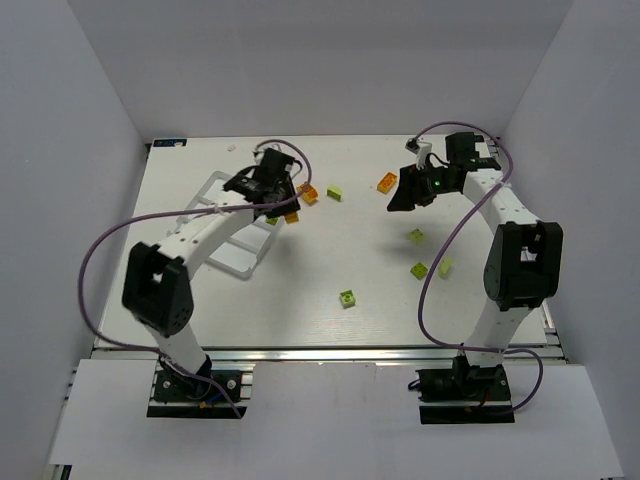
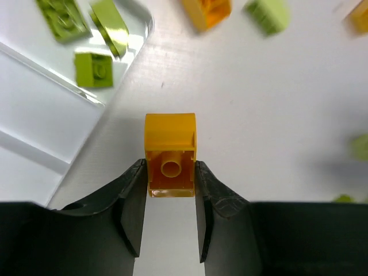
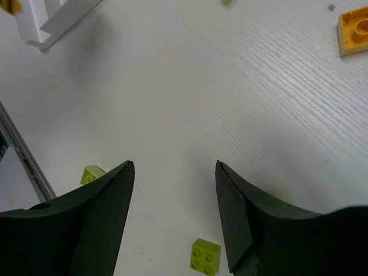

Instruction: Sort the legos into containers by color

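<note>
My left gripper [image 2: 170, 171] is shut on an orange lego [image 2: 170, 150], held just right of the clear tray's rim [image 2: 144, 26]; in the top view the gripper [image 1: 287, 207] is at the tray's right side [image 1: 228, 262]. Three green legos [image 2: 94, 70] lie in the tray. Another orange lego [image 2: 207, 11] and a green one [image 2: 267, 12] lie beyond on the table. My right gripper [image 3: 175, 164] is open and empty above the table, with a green lego [image 3: 205, 256] below it and an orange lego [image 3: 355, 30] at the far right. In the top view it [image 1: 402, 196] is beside that orange lego [image 1: 386, 181].
Loose green legos lie on the table's right half [image 1: 415, 236], [image 1: 419, 270], [image 1: 444, 266] and near the front middle [image 1: 347, 297]. White walls enclose the table on three sides. The left arm's purple cable loops over the left side [image 1: 95, 250].
</note>
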{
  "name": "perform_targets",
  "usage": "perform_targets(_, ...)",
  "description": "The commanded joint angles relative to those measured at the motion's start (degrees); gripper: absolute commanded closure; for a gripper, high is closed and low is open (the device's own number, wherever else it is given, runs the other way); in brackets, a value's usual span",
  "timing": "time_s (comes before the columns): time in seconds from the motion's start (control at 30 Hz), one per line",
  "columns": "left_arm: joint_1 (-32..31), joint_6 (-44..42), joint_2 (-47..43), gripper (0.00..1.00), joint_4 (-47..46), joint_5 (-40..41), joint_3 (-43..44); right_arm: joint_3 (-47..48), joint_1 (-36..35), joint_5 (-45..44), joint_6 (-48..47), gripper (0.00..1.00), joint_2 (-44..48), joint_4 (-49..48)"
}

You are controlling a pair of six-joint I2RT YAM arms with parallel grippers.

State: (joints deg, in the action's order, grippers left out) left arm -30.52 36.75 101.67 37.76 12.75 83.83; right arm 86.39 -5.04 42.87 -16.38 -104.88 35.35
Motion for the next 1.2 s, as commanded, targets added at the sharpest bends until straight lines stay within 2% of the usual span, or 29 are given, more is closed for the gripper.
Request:
perform_targets(0.0, 3.3, 5.1, -8.8, 0.87, -1.9, 1.7, -1.5, -1.1, -0.4, 1.1, -1.1, 0.36, 2.7, -1.9)
perform_targets(0.13, 7.0, 8.4, -10.2, 0.92, 4.0, 6.6, -4.2, -0.9, -1.2, 0.2, -0.7, 0.37, 2.3, -3.1)
perform_targets(0.27, 11.4, 10.6, -10.3, 1.00, 5.7, 9.2, -7.0, 1.7, -2.1, -1.2, -0.6, 0.38, 0.6, -3.1)
perform_targets(0.57, 15.9, 9.5, -2.5, 0.94, 1.6, 4.3, -5.5, 7.7, -4.0, -4.2, -0.3, 0.37, -4.1, -2.3)
perform_targets(0.7, 16.5, 9.1, 1.9, 0.86, 2.7, 3.5, -2.3, 8.9, -4.0, -5.4, -0.3, 0.34, -5.4, -2.4)
perform_targets(0.8, 17.0, 9.1, 4.4, 0.68, 4.0, 3.9, -1.2, 10.4, -4.0, -6.2, -0.5, 0.32, -6.6, -2.1)
perform_targets(0.83, 17.0, 9.0, 4.8, 0.54, 4.2, 3.9, -1.2, 10.8, -4.2, -6.2, -0.9, 0.31, -7.2, -2.2)
perform_targets(0.87, 17.0, 9.0, 4.6, 0.46, 4.1, 3.9, -1.2, 11.9, -4.3, -6.1, -1.5, 0.30, -7.5, -2.0)
perform_targets(0.97, 17.5, 8.8, 3.7, 0.29, 3.6, 3.6, -1.5, 14.4, -5.4, -6.4, -4.6, 0.28, -9.6, -1.1)
perform_targets(1.1, 17.5, 7.8, 1.0, 0.22, 3.0, 2.3, -1.7, 20.5, -8.4, -10.0, -5.8, 0.25, -12.7, -1.7)
perform_targets(1.17, 17.5, 7.7, -0.7, 0.22, 2.5, 1.2, -3.1, 22.4, -9.5, -16.0, -3.2, 0.25, -14.6, -4.5)
